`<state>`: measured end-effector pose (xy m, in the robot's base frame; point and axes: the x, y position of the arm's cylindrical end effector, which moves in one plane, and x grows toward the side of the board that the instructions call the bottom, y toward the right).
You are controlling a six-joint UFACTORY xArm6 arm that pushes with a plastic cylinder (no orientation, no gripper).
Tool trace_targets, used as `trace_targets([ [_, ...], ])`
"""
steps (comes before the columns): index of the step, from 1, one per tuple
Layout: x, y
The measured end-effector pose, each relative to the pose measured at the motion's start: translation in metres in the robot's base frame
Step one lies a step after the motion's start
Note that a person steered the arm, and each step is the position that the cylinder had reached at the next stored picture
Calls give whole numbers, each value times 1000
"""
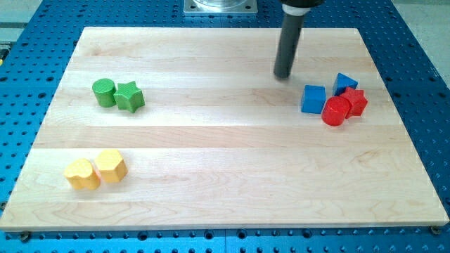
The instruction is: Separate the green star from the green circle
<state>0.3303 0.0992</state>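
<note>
Not started; green star (129, 96) touching green circle (104, 92) far left; my tip (283, 75) well right, no jaws on this rod.

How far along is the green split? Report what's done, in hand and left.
Done: nothing; the green star touches the green circle at the view's left. In hand: my tip stands on bare board, left of and above the blue cube, far right of both greens. Left: reach them and push the pair apart.

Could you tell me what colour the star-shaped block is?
Green star-shaped block, seen in the camera view.
</note>
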Motion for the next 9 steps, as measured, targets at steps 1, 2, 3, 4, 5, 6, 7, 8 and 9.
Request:
trace_targets([
  [1, -1, -31],
  [2, -2, -47],
  [3, 3, -115],
  [4, 4, -203],
  [5, 4, -225],
  [6, 15, -268],
  [7, 23, -299],
  [8, 23, -304],
  [9, 28, -304],
])
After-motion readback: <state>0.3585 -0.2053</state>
